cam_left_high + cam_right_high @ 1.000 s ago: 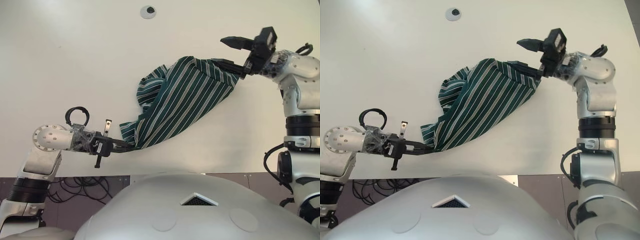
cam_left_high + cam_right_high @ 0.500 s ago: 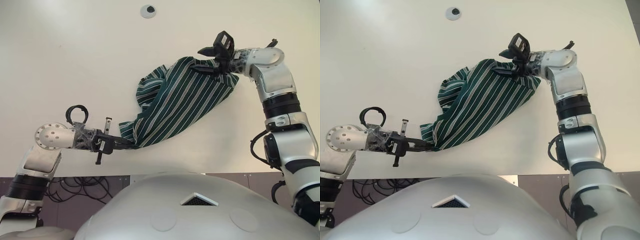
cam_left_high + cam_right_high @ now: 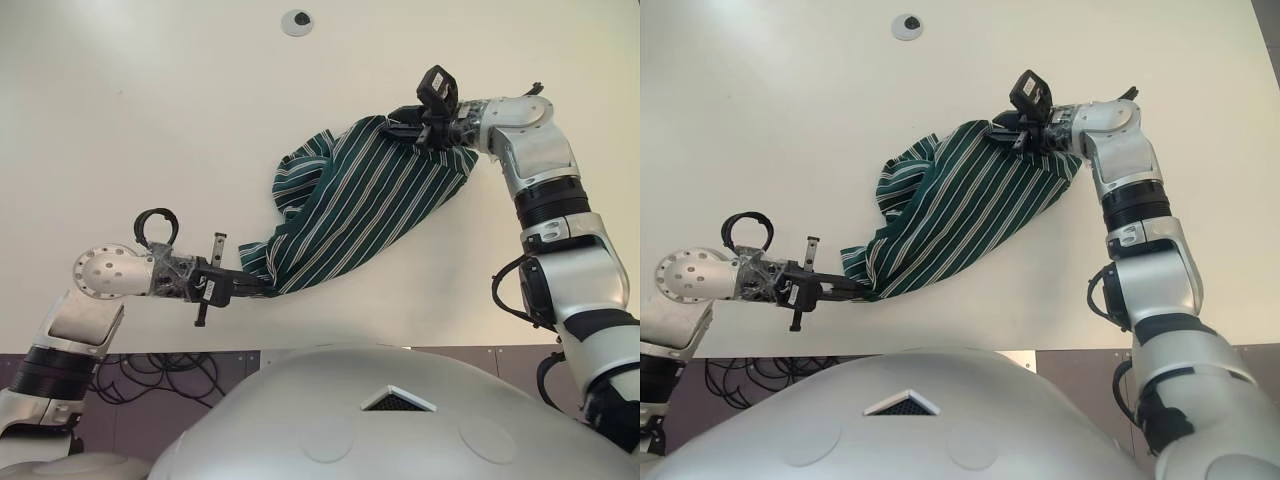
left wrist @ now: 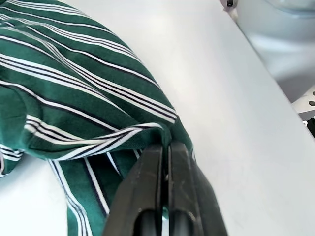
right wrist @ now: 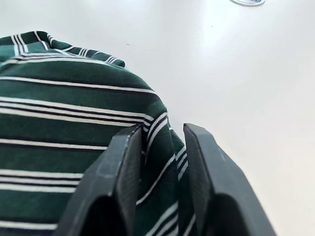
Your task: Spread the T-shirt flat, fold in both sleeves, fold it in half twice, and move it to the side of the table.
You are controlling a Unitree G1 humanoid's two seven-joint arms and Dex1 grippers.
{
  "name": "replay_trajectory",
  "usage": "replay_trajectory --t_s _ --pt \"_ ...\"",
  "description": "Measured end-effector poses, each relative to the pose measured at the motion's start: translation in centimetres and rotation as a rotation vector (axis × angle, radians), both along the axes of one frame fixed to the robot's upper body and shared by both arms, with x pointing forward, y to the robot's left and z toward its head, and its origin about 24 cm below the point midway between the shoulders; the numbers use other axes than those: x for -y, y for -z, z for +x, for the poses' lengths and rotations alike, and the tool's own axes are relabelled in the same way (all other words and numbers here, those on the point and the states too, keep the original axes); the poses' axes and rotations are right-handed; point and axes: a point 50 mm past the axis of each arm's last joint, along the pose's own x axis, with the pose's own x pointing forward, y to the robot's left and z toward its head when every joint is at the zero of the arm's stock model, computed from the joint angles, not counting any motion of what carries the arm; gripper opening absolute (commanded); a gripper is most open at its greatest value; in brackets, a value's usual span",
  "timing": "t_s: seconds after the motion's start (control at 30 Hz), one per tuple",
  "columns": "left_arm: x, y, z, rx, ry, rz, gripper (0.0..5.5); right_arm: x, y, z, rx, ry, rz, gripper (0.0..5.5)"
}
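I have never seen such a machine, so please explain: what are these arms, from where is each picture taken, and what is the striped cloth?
This is a humanoid robot with two arms, each ending in a two-finger gripper. The two wide pictures come from cameras in its head, looking down over a white table. The two close pictures come from cameras on its wrists. On the table lies a crumpled dark green T-shirt with white stripes. The left gripper is shut on its near end. The right gripper is open, one finger on each side of a fold at the far end. A small round grey disc lies farther back.
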Motion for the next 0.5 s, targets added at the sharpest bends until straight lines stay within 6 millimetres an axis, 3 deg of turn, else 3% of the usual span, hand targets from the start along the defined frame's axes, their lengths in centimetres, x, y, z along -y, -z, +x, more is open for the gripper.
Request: replay_trajectory --t_s 0.13,0.37,0.43,0.5 --pt "0.2 0.2 0.0 -0.004 0.0 0.003 0.0 0.0 0.0 0.0 0.007 -0.003 0.001 0.01" --pt "0.3 0.2 0.1 0.004 -0.003 0.006 0.0 0.0 -0.1 0.1 0.014 0.002 0.0 0.01" --pt "0.5 -0.4 1.0 0.086 -0.03 -0.025 0.0 0.3 -0.3 0.3 0.033 0.024 0.007 0.01" --pt "0.9 -2.3 3.3 0.292 -0.105 -0.123 0.0 0.7 -1.6 1.0 0.097 0.064 0.059 0.01"
